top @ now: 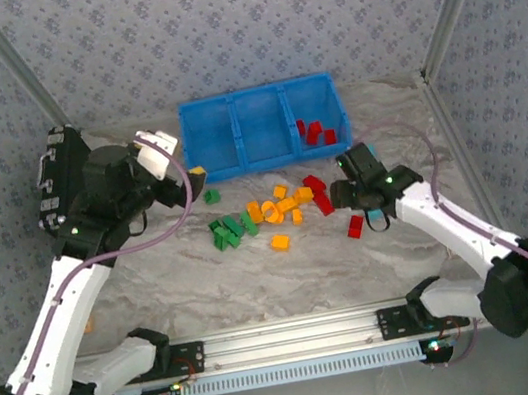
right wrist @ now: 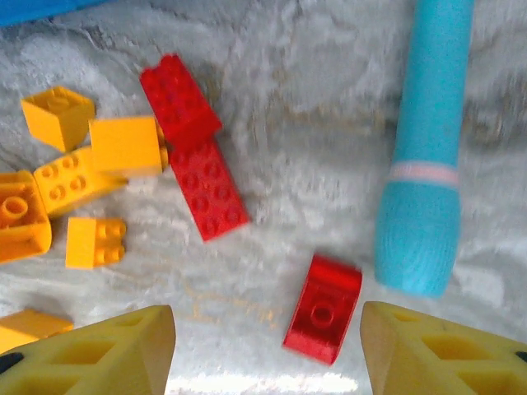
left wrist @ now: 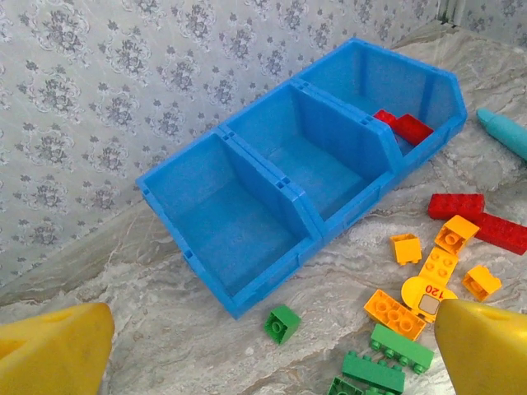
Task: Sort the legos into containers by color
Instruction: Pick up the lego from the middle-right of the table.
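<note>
Legos (top: 267,215) lie loose in the middle of the table (top: 338,276), just near the blue bin (top: 256,90). Some red ones sit in its right box. The left end effector (left wrist: 272,346) gapes wide, empty. The right end effector (right wrist: 268,346) is also wide open and empty. A red lego (right wrist: 323,309) lies between its cut-off tips.

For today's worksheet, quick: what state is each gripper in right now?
Left gripper: open, empty.
Right gripper: open, empty, small red plastic brick below.

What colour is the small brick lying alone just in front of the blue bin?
Green. The brick shows best in the left wrist view.
</note>
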Tool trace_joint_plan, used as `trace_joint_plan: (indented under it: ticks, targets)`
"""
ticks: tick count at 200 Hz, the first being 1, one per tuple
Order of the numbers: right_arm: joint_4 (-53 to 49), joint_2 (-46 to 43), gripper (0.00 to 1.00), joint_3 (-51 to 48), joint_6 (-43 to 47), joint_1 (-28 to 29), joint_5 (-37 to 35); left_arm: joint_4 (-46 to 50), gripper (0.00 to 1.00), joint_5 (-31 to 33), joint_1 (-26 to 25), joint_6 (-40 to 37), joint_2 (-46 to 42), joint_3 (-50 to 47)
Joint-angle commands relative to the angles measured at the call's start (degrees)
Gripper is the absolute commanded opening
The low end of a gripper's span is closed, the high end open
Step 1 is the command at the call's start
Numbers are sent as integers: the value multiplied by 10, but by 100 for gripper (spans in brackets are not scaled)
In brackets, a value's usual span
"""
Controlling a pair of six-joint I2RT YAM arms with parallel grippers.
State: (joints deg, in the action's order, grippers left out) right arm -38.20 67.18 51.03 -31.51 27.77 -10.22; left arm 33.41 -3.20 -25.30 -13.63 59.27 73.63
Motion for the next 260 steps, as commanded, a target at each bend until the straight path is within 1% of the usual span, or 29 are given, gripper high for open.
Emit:
trace_joint_plan:
  ticks: [1,30,61,81,94,116,172,189,220,260]
  targets:
    - [-29,-43,63,-55,-113,28,-21,-1,100,-6,-5,2,-13,-6]
    - [-6,-82,63,-142,-213,54,-20,-8,100,-6,-6,2,-23,-15]
    - [-8,-87,64,-167,-253,54,-38,-11,100,-4,-6,1,-28,-17]
    - [4,-71,66,-169,-245,38,-31,-11,100,0,-6,-2,-31,-19]
    - [30,-55,66,-172,-231,25,-19,-11,100,2,-6,-2,-31,-20]
    - [71,-22,66,-172,-206,11,-3,-14,100,2,-6,-3,-34,-26]
    - [121,59,66,-156,-165,-30,22,-15,100,17,-6,-11,-24,-27]
    - [125,86,63,-147,-152,-35,26,-15,100,21,-6,-14,-18,-28]
    - [134,125,50,-134,-138,-40,33,-14,100,27,-5,-18,-9,-28]
    - [134,161,41,-115,-118,-48,37,-16,100,28,3,-19,3,-30]
